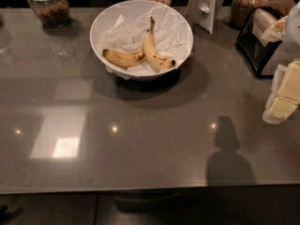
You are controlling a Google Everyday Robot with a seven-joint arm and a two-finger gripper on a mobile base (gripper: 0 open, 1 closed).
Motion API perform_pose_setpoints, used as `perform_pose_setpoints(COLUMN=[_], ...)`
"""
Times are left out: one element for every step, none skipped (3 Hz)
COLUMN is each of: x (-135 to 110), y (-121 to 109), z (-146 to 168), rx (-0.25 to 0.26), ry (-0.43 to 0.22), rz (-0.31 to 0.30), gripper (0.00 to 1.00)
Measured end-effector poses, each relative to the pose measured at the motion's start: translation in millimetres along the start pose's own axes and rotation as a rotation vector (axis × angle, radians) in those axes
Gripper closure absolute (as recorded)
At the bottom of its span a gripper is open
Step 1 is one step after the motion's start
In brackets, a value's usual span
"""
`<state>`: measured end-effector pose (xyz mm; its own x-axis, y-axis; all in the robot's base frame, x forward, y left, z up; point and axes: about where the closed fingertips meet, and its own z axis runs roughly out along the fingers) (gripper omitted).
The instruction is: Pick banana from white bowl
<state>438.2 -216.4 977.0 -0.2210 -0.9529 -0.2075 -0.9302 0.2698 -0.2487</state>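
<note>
The pale cream two-finger gripper is seen at the right edge of the view, above the glossy grey table — whether it is spread or pressed together cannot be told. Well apart, to its left and farther back, the wide, shallow white bowl lined with crumpled white paper is set. Inside it lies the long, straighter yellow banana, black tip toward the claw — touched by a shorter curved yellow banana on its far side.

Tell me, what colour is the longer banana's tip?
Black, ending a brown-specked yellow banana; camera view shows it. The gripper is at the right edge.
</note>
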Motion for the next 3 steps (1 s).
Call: perform_pose_setpoints(x=[0,-6,-32], y=[0,-4,-19], z=[0,2,20], rx=[0.000,0.011,0.006], ry=[0.000,-0.030,-0.136], rz=[0.000,0.010,0.042], gripper=[0.00,0.00,0.00])
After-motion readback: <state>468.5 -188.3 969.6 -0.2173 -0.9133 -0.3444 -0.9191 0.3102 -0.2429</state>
